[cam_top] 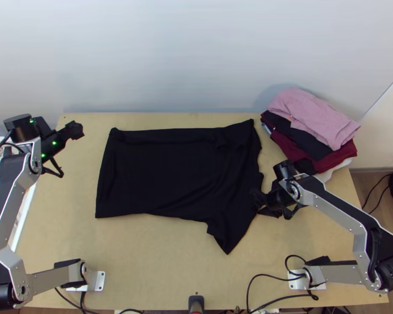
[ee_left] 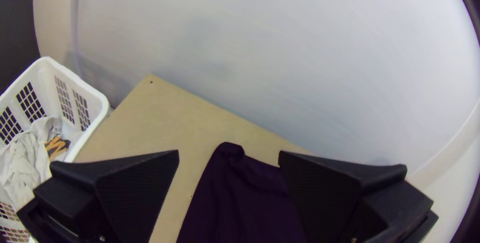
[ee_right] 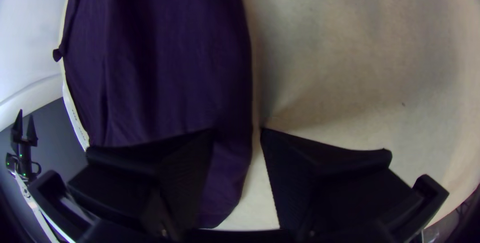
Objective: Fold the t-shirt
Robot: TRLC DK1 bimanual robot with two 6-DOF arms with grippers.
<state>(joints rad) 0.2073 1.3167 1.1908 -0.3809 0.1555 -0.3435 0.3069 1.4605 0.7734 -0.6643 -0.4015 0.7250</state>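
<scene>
The black t-shirt (cam_top: 175,172) lies on the table, its left part flat and squared, its right part creased with a pointed flap toward the near edge. My left gripper (cam_top: 75,130) is to the left of the cloth's far left corner, holding nothing. In the left wrist view, that gripper (ee_left: 228,157) is open, with the shirt's corner (ee_left: 231,154) visible between its fingers. My right gripper (cam_top: 260,203) is at the shirt's right side. The right wrist view has this gripper (ee_right: 237,132) open, the shirt's edge (ee_right: 230,98) running between its fingers.
A pile of folded clothes (cam_top: 314,123) stands at the table's far right corner, close beyond the right arm. Beside the table's left edge is a white basket (ee_left: 102,104) with light clothes in it. Bare tabletop (cam_top: 160,256) lies in front of the shirt.
</scene>
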